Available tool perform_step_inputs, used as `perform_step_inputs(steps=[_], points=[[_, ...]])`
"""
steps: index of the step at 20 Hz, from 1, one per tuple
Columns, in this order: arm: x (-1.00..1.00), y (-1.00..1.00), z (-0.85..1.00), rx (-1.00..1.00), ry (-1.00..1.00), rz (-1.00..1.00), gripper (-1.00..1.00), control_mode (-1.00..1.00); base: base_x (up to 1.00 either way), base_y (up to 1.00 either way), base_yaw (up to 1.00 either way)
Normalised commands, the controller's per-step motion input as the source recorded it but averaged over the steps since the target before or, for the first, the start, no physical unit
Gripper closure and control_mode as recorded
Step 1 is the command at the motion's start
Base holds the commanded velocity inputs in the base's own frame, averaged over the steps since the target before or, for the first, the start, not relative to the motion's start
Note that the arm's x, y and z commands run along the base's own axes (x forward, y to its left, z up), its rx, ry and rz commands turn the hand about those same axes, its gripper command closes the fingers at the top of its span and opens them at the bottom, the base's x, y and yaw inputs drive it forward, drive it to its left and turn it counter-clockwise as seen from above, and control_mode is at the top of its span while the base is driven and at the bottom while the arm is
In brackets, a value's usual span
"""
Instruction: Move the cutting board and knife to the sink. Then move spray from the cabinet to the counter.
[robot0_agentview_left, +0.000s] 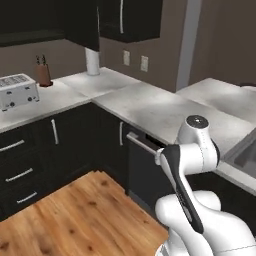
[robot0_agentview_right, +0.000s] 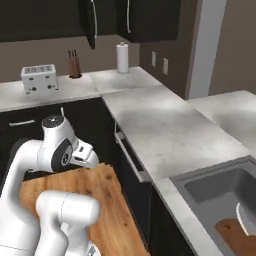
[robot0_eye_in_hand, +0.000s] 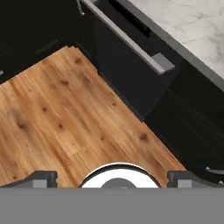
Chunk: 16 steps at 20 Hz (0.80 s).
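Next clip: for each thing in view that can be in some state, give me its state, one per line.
tool: open, holding nothing, pointed down at the wood floor.
cutting board: lying in the sink.
knife: pale blade in the sink, over the board.
cabinet: one door ajar.
toaster: upright on the counter.
knife block: upright, two knives in it.
paper towel roll: standing upright.

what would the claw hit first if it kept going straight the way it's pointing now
Most likely the orange-brown wooden plank floor. The open claw looks down at it with nothing between, though the black cabinet front with the long silver bar handle stands close alongside.
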Motion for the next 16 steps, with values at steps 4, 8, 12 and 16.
perform_step_inputs(steps=[4,8,12,16], points=[[0.0,0.0,0.0,0.0,0.0,0.0,-1.0,1.0,0.13,0.19,0.64],[0.0,0.0,0.0,0.0,0.0,0.0,-1.0,1.0,0.49,0.25,0.38],[0.0,0.0,0.0,0.0,0.0,0.0,-1.0,1.0,0.78,0.34,0.07],[0.0,0.0,0.0,0.0,0.0,0.0,-1.0,1.0,0.79,0.35,0.01]])
